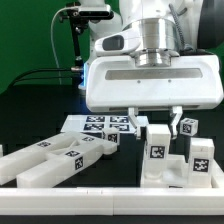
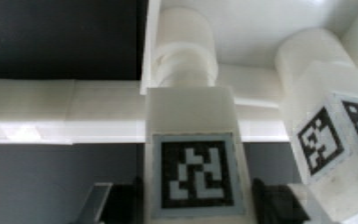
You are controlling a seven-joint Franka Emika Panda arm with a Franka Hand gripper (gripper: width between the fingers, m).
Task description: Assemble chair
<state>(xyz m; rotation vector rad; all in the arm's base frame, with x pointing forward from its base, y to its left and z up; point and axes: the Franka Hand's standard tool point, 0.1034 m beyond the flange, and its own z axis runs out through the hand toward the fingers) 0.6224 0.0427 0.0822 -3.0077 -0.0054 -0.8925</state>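
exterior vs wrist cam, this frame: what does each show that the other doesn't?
Exterior only: the whole gripper with jaws closed on something, the marker board behind it, and the long bars lying at the exterior view's left.
Wrist only: a rounded white part running on beyond the tag, which I can't pick out in the exterior view.
Both: the tagged block under the gripper and a second tagged block beside it.

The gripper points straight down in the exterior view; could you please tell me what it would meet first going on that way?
Most likely the upright tagged chair part directly beneath the gripper. The remaining depth is unclear.
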